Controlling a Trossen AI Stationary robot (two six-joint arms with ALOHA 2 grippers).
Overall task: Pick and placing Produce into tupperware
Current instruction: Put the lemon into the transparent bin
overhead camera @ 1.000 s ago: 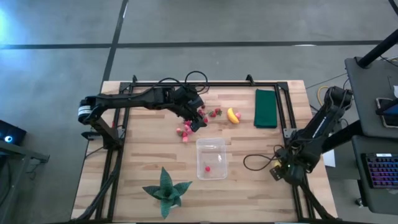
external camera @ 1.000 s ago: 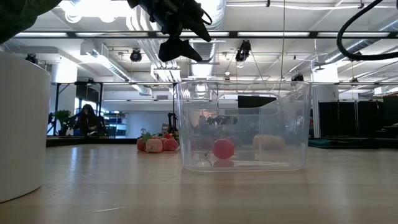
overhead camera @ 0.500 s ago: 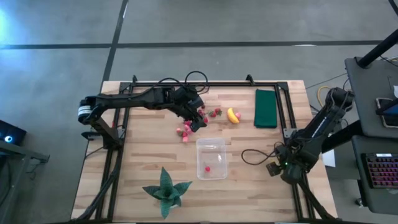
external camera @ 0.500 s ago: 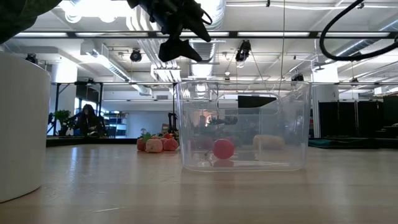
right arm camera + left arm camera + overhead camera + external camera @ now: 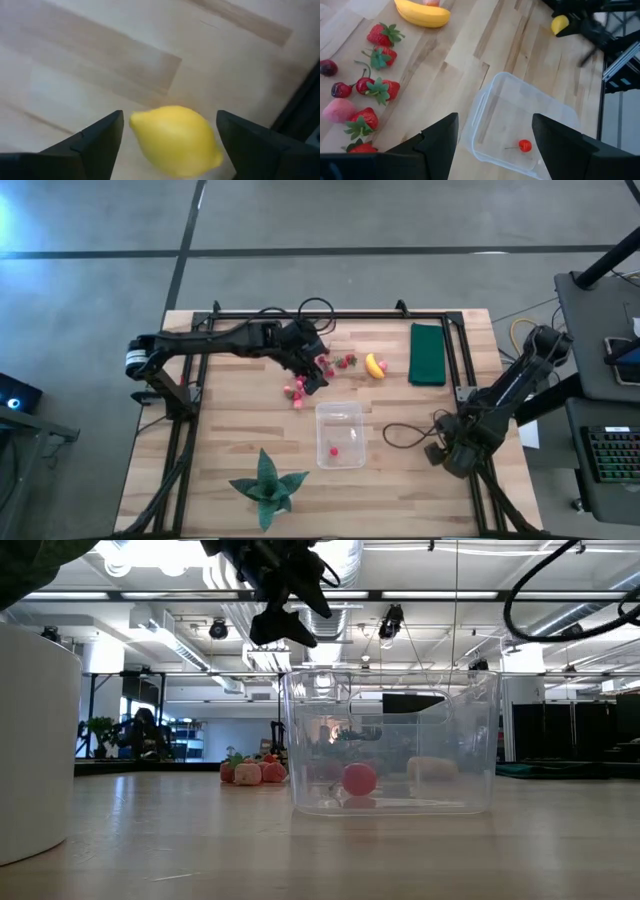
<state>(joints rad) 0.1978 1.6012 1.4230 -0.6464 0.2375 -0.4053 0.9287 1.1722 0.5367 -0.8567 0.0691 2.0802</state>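
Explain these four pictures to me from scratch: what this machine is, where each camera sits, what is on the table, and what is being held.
This is a robot with two dark jointed arms at a light wooden table, each ending in a two-finger pincer. One camera looks straight down, one sits at table height, and one rides on each wrist.

On the table lie a scatter of small red and pink strawberry-like pieces, a small yellow banana, a flat dark green rectangle and a green spiky-leaved plant. The clear plastic rectangular container holds one small red piece.

The left pincer hangs open and empty above the strawberry pieces, beside the container. The right pincer is low near the table's right edge, open, with a small yellow lemon between its fingers; the fingers do not touch it, so nothing is held.
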